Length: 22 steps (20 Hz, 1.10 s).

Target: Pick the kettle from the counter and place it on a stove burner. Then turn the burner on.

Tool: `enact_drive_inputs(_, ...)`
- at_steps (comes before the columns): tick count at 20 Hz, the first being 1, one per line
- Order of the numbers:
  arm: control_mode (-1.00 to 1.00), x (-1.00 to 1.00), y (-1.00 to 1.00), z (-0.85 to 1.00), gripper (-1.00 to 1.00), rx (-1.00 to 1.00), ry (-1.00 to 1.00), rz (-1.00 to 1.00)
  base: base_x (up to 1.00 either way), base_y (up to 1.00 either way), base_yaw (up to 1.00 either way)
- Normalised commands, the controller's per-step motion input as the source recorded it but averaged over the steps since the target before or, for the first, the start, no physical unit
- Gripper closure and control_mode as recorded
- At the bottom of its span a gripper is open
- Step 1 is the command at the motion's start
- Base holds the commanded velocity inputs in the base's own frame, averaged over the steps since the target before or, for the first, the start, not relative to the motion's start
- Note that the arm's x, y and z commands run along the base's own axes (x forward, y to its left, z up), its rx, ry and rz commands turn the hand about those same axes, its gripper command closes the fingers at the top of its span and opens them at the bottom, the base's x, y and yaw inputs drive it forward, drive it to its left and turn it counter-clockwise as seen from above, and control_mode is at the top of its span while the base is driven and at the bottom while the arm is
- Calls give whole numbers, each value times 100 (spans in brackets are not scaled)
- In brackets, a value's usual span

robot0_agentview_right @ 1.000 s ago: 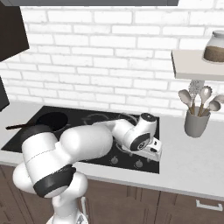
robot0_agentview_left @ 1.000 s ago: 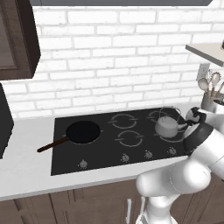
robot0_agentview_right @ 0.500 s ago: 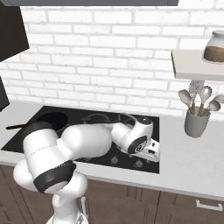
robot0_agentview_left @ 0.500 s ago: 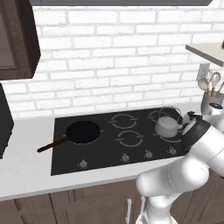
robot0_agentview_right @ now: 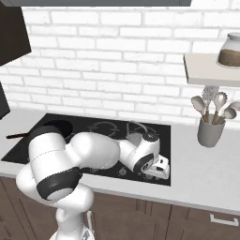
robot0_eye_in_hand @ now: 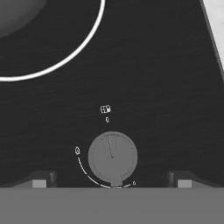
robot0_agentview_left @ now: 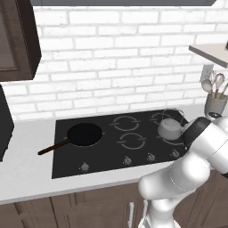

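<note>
Kettle (robot0_agentview_left: 169, 128) sits on its burner (robot0_agentview_left: 169, 136). Jaws spread wide, straddling the knob (robot0_eye_in_hand: 112, 157). Risk: an off-centre closure slips off the knob, leaving the burner unlit.

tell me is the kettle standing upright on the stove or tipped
Upright. The kettle sits level on the right front stove burner of the black cooktop, its wire handle arched straight above its body.

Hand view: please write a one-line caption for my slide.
Open jaws straddle a round grey stove knob on the black cooktop, below a white burner ring.
</note>
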Motion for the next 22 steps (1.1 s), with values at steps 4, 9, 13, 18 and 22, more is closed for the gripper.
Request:
enact_drive_inputs(4,-100,3,0,-9,-100,0,0,0,0,0,0)
enact_drive_inputs(9,-100,7,0,-4,-100,0,0,0,0,0,0)
enact_drive_inputs(13,-100,11,0,0,-100,0,0,0,0,0,0)
enact_drive_inputs(18,-100,12,0,-3,-100,0,0,0,0,0,0)
enact_drive_inputs(22,-100,1,0,-26,-100,-1,-3,0,0,0,0)
